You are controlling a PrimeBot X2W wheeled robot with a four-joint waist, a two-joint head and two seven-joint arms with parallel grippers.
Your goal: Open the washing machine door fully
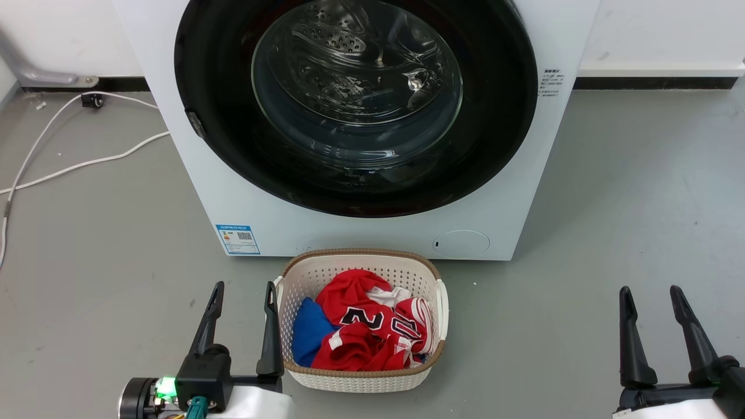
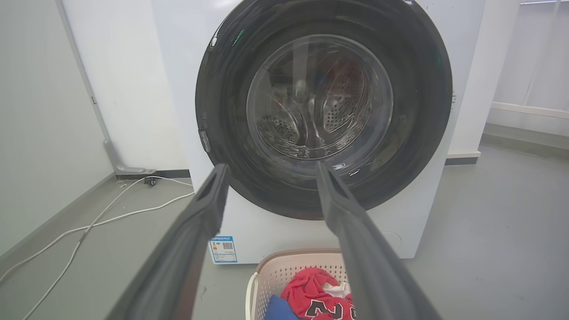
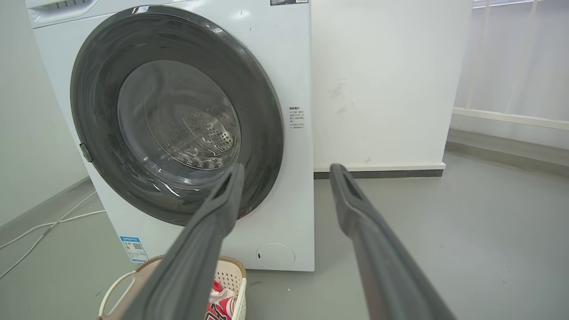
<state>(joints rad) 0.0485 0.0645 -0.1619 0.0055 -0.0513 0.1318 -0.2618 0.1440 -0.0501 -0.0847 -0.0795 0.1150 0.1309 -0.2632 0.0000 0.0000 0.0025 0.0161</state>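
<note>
Black glossy disc is the washing machine door [image 1: 356,107]. We read it as shut, lying flush on the front of the white washing machine [image 1: 361,238], with the steel drum visible through its clear bowl. It sits ahead of and above both grippers, much nearer the left one in the head view. The left gripper [image 1: 245,286] is low on the left with its fingers spread and nothing between them. The right gripper [image 1: 650,289] is low on the right, also spread and empty. Neither touches the machine; both are well short of it. Key relation: a small grey tab [image 1: 196,123] sits on the door's left rim at about mid height, so we judge that as the latch side and the hinge as on the right, though no hinge is visible. That puts the left gripper nearer the pull point, which lies up and forward from it and a little to its left. The right gripper faces the far rim and looks badly placed for the pull. A white laundry basket [image 1: 443,302] with red and blue clothes [image 1: 372,331] stands on the grey floor [image 1: 611,203] just in front of the machine, just beside the left gripper's inner finger. A straight reach from there would pass its left side, and we cannot tell from these views how far the door's lower edge would clear it. A white cable [image 1: 87,163] lies on the floor to the left, apart from the arm.
</note>
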